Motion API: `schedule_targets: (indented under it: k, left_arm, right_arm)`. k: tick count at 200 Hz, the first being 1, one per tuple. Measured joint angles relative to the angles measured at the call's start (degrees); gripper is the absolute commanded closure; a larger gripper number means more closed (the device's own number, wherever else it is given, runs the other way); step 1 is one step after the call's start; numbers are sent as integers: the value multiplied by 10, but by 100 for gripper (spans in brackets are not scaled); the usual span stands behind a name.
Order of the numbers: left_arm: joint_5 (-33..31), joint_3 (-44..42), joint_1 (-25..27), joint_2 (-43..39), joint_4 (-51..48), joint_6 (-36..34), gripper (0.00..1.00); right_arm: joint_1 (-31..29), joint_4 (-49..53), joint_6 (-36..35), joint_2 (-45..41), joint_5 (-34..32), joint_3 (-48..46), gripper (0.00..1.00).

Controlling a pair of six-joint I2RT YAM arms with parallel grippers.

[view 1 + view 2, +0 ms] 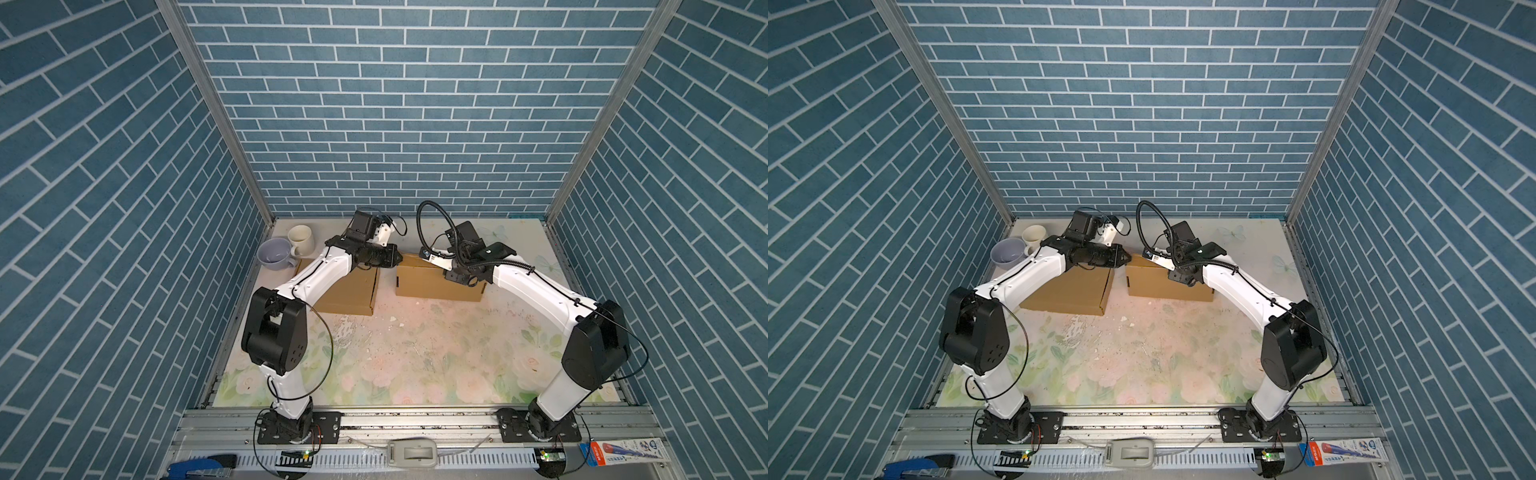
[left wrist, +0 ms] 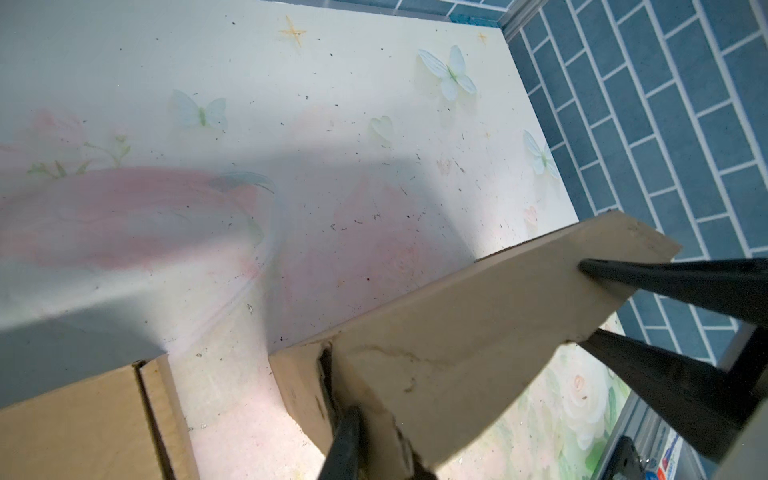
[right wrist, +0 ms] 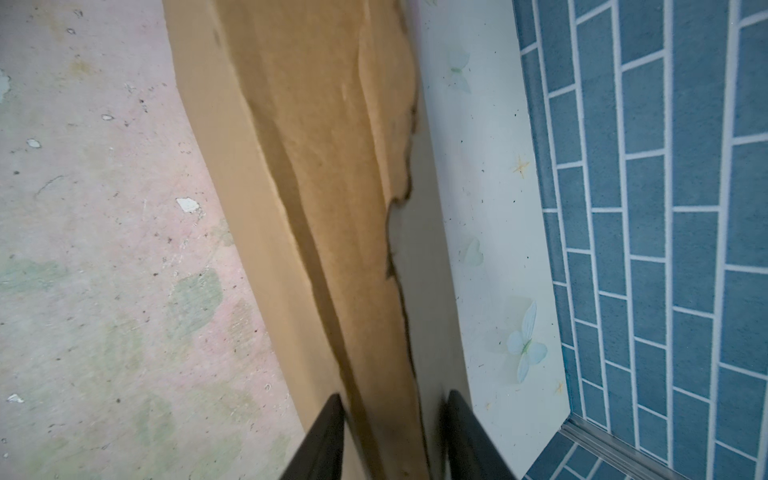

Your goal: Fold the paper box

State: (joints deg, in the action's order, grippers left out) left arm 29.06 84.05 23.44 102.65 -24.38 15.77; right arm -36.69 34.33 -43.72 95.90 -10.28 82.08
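Note:
The brown paper box (image 1: pixel 432 282) (image 1: pixel 1163 284) stands at the back of the table, its front wall upright. My left gripper (image 1: pixel 398 259) (image 1: pixel 1128 257) is at the box's left top corner. In the left wrist view one finger (image 2: pixel 345 436) lies against the box's end wall (image 2: pixel 478 332), the other is hidden behind cardboard, so its state is unclear. My right gripper (image 1: pixel 449 274) (image 1: pixel 1173 276) reaches down onto the top edge. In the right wrist view it (image 3: pixel 395 403) straddles the doubled wall (image 3: pixel 324 166), both fingers against it. It also shows in the left wrist view (image 2: pixel 586 303).
A second flat brown cardboard (image 1: pixel 349 295) (image 1: pixel 1071 293) lies under the left arm. A lilac cup (image 1: pixel 274 253) and a cream mug (image 1: pixel 301 240) stand at the back left. Blue brick walls close in the sides and back.

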Motion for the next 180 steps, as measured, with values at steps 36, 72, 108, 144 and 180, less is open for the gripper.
schedule_targets:
  k: [36, 72, 108, 144, 180]
  left_arm:
    - [32, -6, -10, -18, -19, 2, 61]
    - [59, -5, -48, -64, -49, 1, 57]
    - [59, 32, -83, -64, -49, 17, 54]
    - [54, 94, -66, 5, -45, 30, 49]
    - [51, 121, -42, 61, -51, 30, 49]
  right_arm:
    - [-2, -16, 2, -1, -5, -10, 59]
    - [-3, -31, 5, -2, -8, -16, 59]
    - [-4, -41, 16, -2, -12, -20, 57]
    - [-8, -48, 25, -2, -21, -25, 54]
    - [-13, -53, 30, -3, -29, -30, 54]
